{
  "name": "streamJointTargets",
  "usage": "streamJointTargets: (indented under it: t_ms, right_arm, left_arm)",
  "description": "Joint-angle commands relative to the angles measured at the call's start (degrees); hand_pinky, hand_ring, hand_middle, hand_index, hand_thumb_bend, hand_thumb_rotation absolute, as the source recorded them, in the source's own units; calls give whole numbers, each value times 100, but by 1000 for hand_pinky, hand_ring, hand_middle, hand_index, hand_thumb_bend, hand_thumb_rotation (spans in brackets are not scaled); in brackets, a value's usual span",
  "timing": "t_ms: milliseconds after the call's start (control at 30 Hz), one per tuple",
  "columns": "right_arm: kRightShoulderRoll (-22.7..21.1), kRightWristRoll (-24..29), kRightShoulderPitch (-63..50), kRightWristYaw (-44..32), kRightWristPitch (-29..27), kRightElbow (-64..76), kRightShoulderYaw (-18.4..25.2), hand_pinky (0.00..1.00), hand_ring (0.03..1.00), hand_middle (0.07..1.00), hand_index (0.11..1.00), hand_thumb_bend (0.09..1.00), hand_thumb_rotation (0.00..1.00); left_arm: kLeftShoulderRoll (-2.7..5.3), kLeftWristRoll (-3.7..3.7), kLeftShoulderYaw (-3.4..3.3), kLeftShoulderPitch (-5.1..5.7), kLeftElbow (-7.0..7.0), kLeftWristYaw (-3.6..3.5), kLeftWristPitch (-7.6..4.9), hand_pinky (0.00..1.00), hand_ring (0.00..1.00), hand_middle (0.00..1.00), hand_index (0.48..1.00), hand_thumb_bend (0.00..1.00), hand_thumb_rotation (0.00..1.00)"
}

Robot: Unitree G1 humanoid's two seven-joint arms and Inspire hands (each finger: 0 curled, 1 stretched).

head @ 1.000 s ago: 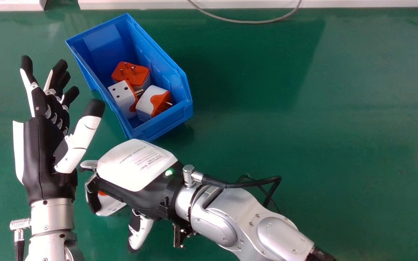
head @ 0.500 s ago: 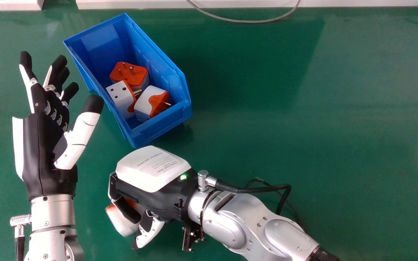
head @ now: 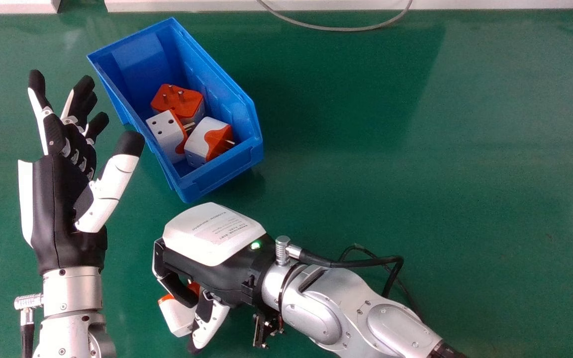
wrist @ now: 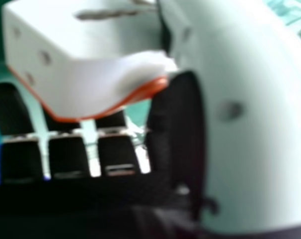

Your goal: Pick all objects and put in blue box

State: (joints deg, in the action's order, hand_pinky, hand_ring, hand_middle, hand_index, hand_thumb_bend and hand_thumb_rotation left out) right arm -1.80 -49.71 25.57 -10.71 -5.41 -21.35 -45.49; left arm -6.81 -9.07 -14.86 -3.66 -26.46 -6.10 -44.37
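In the head view my right hand (head: 217,268) is below the blue box (head: 222,181), its fingers and thumb curled round a white and orange adapter (head: 178,314). The right hand view has the held adapter (wrist: 85,64) between the curled fingers and the thumb of my right hand (wrist: 68,154). Three more adapters lie inside the box: one with orange face and pins up (head: 179,103), one white with holes (head: 166,133), one white and orange on its side (head: 209,140). My left hand (head: 62,209) is open, palm facing right, left of the box.
The green table (head: 416,164) stretches to the right of the box. A grey cable (head: 346,30) loops at the far edge, by a white ledge (head: 465,5). A black cable (head: 356,261) trails from the right wrist.
My right hand has moved right and slightly nearer in the head view, its fingers and thumb closing round the adapter, which has moved along with it. The left hand has barely shifted.
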Motion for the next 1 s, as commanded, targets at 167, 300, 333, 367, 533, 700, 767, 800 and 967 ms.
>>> streamJointTargets:
  t_ms: [167,300,333,367,533,700,767,800,967]
  right_arm:
    - [-14,77,-86,65,-59,268,51,285,407,525,559,488,0]
    - [-119,185,-282,-76,151,913,325,282,408,527,558,487,0]
    - [-164,221,-329,-211,259,1166,426,282,408,527,558,487,0]
    - [-210,256,-376,-331,357,1414,528,279,411,529,558,487,0]
    - [-385,344,-636,-849,960,2620,980,278,415,525,562,486,0]
    - [-524,567,-907,-1243,1409,3823,1506,291,420,507,555,488,0]
    - [-557,599,-975,-1336,1537,4159,1633,299,424,502,547,489,0]
    - [-577,626,-1006,-1337,1538,4284,1693,302,425,500,544,490,0]
    - [-738,765,-1090,-1226,1424,4734,1970,287,413,484,536,493,0]
  left_arm:
    - [-25,38,-14,-1,33,16,-136,899,943,931,924,834,540]
    - [-18,56,-19,34,46,37,-144,898,943,931,925,834,542]
    - [-16,53,-18,43,57,38,-139,898,943,931,925,834,542]
    - [-21,94,-22,50,57,70,-143,898,943,931,925,832,544]
    - [-30,192,-23,55,40,153,-182,892,941,930,924,832,554]
    - [-20,107,-11,84,59,109,-152,893,941,930,921,838,563]
    - [-16,39,-9,91,61,57,-149,896,942,930,921,844,563]
    - [-16,18,-8,93,67,36,-145,899,943,931,921,845,561]
    - [6,-117,-4,89,94,-65,-104,909,947,933,922,842,544]
